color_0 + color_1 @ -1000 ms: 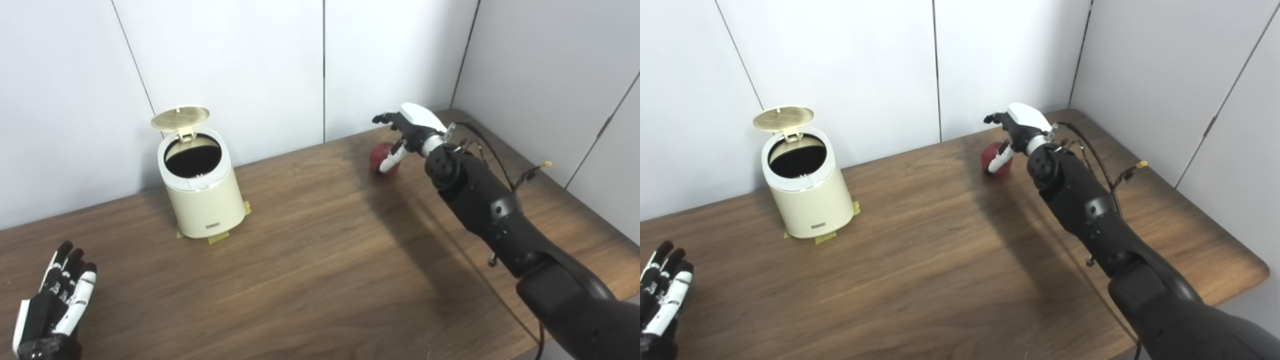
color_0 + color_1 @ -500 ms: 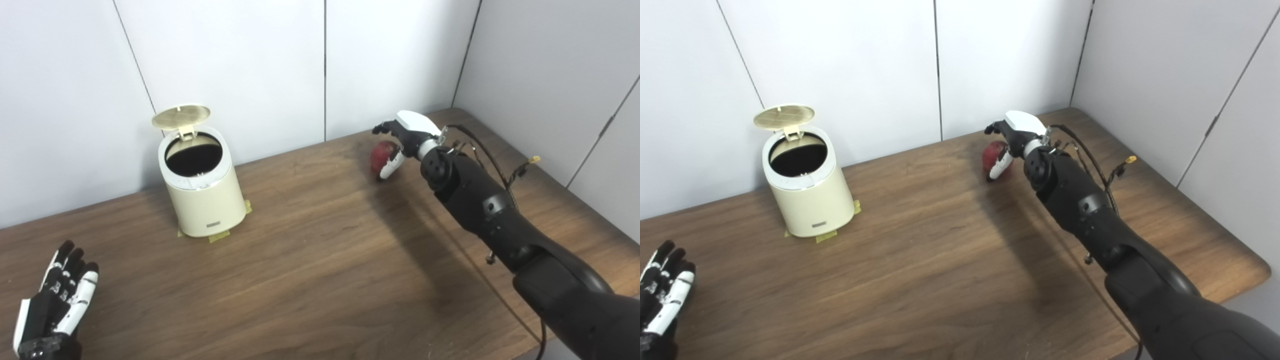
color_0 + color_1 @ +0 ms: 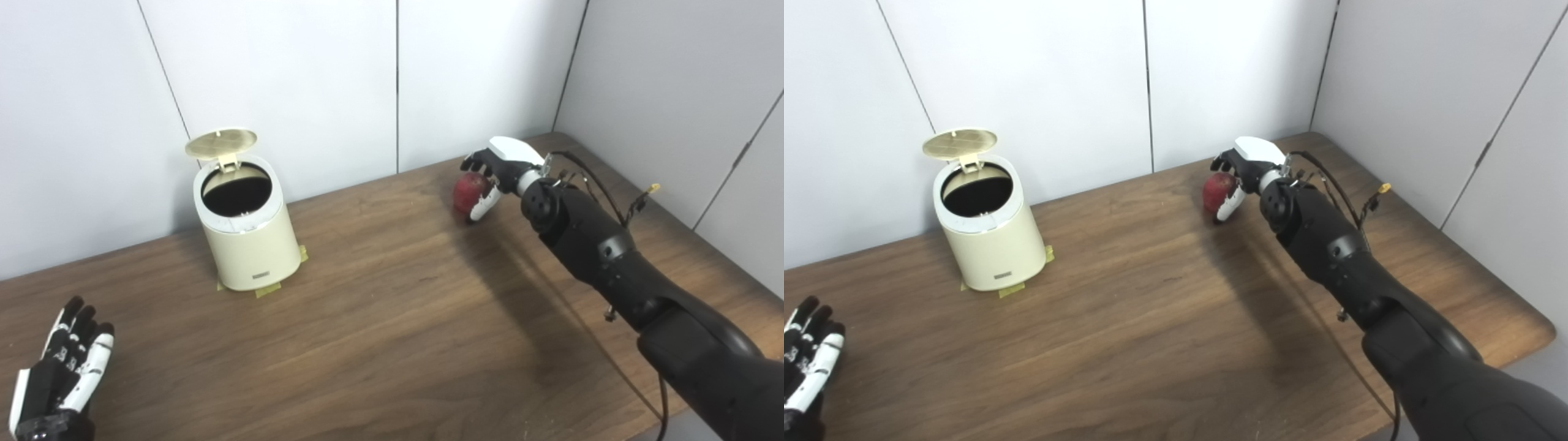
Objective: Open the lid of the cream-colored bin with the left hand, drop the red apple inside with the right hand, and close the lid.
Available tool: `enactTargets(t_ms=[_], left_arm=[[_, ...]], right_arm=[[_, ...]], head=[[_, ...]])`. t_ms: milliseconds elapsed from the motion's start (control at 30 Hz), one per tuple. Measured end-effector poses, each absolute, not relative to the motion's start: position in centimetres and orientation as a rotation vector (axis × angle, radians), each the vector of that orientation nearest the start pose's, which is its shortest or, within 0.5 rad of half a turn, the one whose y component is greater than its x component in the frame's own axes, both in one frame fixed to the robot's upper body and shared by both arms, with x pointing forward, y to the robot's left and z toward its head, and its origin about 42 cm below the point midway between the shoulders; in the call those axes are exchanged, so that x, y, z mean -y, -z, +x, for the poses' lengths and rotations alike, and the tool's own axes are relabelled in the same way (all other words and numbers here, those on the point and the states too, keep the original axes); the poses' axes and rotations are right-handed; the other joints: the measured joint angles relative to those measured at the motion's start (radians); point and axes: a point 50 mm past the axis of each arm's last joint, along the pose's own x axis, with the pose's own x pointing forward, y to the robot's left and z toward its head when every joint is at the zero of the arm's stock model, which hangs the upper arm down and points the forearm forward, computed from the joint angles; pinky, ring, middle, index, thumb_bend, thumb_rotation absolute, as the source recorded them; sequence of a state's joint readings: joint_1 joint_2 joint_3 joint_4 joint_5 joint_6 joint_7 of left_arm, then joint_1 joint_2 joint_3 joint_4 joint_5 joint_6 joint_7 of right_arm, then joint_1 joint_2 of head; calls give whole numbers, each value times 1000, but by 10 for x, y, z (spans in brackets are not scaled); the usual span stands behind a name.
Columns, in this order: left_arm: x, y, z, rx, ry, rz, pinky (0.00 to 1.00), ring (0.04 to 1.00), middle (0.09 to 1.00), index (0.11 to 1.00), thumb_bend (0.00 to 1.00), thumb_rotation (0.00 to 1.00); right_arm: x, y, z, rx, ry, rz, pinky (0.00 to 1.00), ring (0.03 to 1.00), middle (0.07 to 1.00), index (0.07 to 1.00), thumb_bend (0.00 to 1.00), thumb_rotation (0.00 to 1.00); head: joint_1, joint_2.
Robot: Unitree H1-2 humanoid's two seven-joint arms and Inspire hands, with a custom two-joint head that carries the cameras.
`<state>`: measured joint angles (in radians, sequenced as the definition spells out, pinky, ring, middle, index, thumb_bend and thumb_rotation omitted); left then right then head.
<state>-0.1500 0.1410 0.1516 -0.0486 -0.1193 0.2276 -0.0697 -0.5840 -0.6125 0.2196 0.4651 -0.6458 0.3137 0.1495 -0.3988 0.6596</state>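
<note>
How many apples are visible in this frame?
1. The red apple is at the far right of the table, inside the right hand. The bin interior is dark, so contents there can't be checked.

One bin [image 3: 248,236], one apple [image 3: 467,188], two hands, one table [image 3: 392,331]

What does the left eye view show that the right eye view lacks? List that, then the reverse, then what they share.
Only the left eye view: the whole left hand, open, low over the table at the near left; the right eye view cuts it at the frame edge.
Only the right eye view: the table's rounded near-right corner.
Both: the cream-colored bin with its lid up, and the right hand curled around the red apple.
</note>
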Motion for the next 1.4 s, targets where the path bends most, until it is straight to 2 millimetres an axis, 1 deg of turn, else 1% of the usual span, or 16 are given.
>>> enactTargets(t_ms=[133,200,267,333,400,500,533,567,633,733,833,933,1000,1200,1300,1400], left_arm=[[-284,-146,329,-13,-67,10,947,948,921,936,316,230],[-285,-146,329,-13,-72,9,961,939,910,931,326,248],[-285,-146,329,-12,-76,9,962,939,909,928,314,247],[-285,-146,329,-12,-79,5,954,937,913,925,300,211],[-285,-146,329,-11,-84,-3,955,936,912,925,299,203],[-285,-146,329,-10,-87,-5,956,937,909,928,306,202],[-285,-146,329,-10,-89,-5,955,936,910,929,321,219],[-285,-146,329,-10,-90,-4,958,937,913,933,330,233],[-286,-146,329,-11,-93,-2,934,927,904,919,340,238],[-286,-146,329,-11,-103,5,928,925,900,912,342,216],[-286,-146,329,-11,-104,3,943,927,899,918,348,191],[-287,-146,329,-10,-107,-5,928,921,895,912,358,203],[-287,-146,329,-11,-107,-3,944,936,908,923,337,217],[-286,-146,329,-11,-103,-7,917,915,897,915,314,161],[-286,-146,329,-11,-101,-6,950,926,903,921,310,165],[-286,-146,329,-11,-102,-6,931,921,899,915,321,178]], right_arm=[[396,-214,453,-275,78,-1276,557,633,706,741,875,118],[397,-213,452,-280,78,-1271,503,579,656,738,855,110],[398,-210,450,-285,77,-1266,499,574,647,726,850,97],[400,-208,449,-291,76,-1256,509,579,648,704,848,89],[402,-205,446,-294,85,-1243,493,567,634,670,849,76],[405,-202,442,-257,120,-1223,438,516,581,620,840,41],[405,-201,441,-241,131,-1216,421,488,513,575,687,20],[406,-201,440,-220,149,-1204,429,454,491,540,588,8],[406,-201,439,-169,195,-1185,444,450,491,499,538,2],[403,-200,438,-106,216,-1171,456,458,500,471,522,0],[402,-199,437,-90,225,-1166,458,449,500,474,520,0],[402,-199,436,-73,234,-1161,448,436,501,482,520,0],[401,-199,435,-65,236,-1161,436,432,502,484,520,0],[399,-199,433,-40,228,-1168,431,431,497,492,520,0],[398,-200,433,-31,227,-1169,429,430,496,493,520,0],[398,-202,433,-16,230,-1166,412,420,487,506,519,0]], head=[[3,2],[3,3],[3,3],[-1,5],[-2,5],[0,6],[0,6],[0,6],[2,5],[3,5],[5,5],[5,6],[5,6],[8,5],[11,3],[15,2]])
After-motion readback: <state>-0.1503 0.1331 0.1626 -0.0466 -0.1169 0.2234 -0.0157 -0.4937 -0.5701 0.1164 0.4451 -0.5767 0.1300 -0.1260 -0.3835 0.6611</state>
